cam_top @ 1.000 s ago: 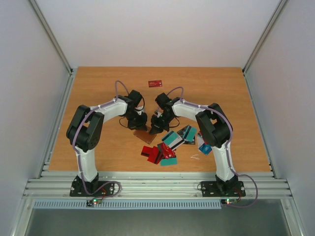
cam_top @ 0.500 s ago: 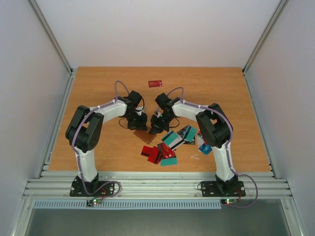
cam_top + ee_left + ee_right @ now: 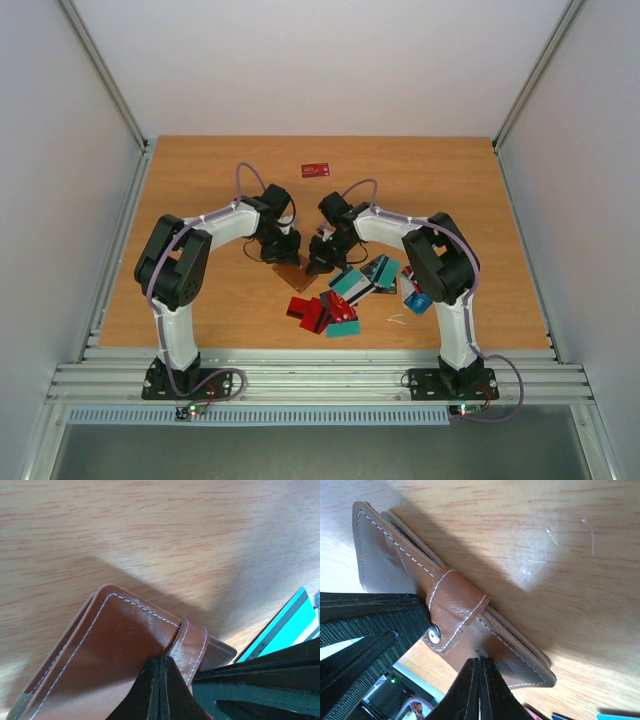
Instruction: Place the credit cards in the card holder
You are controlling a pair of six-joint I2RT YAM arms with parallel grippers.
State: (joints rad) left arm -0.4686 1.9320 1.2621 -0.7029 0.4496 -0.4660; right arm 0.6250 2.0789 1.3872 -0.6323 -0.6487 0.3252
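Note:
The brown card holder [image 3: 298,276] lies closed on the table between both grippers. In the left wrist view, the card holder [image 3: 110,650] fills the lower left. My left gripper [image 3: 160,661] is shut, its tips pressing the holder's face beside the strap [image 3: 192,647]. In the right wrist view, the holder [image 3: 380,555] shows its strap and light stud [image 3: 434,635]. My right gripper [image 3: 479,661] is shut, with its tips touching the holder's face below the strap. The credit cards [image 3: 345,295] lie in a loose pile of red, teal and white just near-right of the holder.
One dark red card [image 3: 316,170] lies alone toward the far side of the table. A teal card [image 3: 282,630] edges into the left wrist view. The two grippers, left [image 3: 281,250] and right [image 3: 320,262], sit close together over the holder.
My right arm has shifted slightly to the right; its gripper stays on the holder. The left arm and the holder have hardly moved.

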